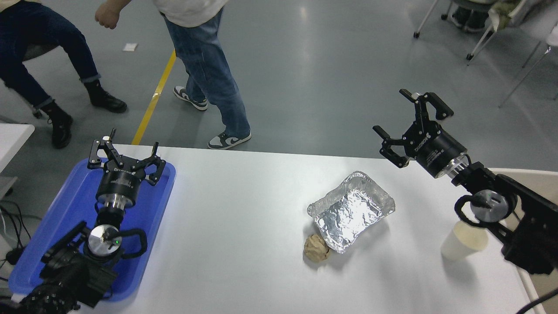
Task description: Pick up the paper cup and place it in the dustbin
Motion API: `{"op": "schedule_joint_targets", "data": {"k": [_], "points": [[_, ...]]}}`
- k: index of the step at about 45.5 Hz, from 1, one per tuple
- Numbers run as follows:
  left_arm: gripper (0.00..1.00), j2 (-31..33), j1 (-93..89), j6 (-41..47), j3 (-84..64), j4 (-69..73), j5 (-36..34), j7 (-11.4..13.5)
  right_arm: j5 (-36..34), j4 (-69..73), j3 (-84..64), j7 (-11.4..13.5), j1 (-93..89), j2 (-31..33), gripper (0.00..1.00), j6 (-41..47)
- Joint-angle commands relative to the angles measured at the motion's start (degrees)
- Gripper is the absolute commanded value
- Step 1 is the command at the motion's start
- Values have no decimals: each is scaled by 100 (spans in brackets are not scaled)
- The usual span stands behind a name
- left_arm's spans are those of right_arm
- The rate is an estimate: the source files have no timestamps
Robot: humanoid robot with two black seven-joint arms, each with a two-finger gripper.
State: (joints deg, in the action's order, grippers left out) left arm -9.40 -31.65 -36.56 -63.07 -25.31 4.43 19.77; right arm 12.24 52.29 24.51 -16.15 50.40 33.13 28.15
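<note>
Paper cup [463, 240] upright near table [244, 226] right edge, right gripper [412, 124] fingers spread above far edge, left gripper [126, 157] spread.

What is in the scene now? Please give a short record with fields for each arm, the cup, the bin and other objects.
left gripper: parked over the blue tray, jaws open
right gripper: raised beyond the table's far edge, jaws open, empty
paper cup: upright on the table, under the right arm, not held
dustbin: at the right edge, mostly hidden by the arm
foil tray: mid-table
brown paper ball: touching the foil tray's near corner
</note>
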Motion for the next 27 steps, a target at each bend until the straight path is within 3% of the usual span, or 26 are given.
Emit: {"op": "schedule_joint_targets", "data": {"k": [1,11,27], "points": [[100,0,1,0,-4,0,-3,-9,183,106,-2483,33,1813,519,100,-12],[100,0,1,0,-4,0,-3,-9,349,405,-4795,24,3422,536,100,41],[100,0,1,-9,-4,0,-3,-17,1220,2311,-7600,24,5848,387,100,199]]}}
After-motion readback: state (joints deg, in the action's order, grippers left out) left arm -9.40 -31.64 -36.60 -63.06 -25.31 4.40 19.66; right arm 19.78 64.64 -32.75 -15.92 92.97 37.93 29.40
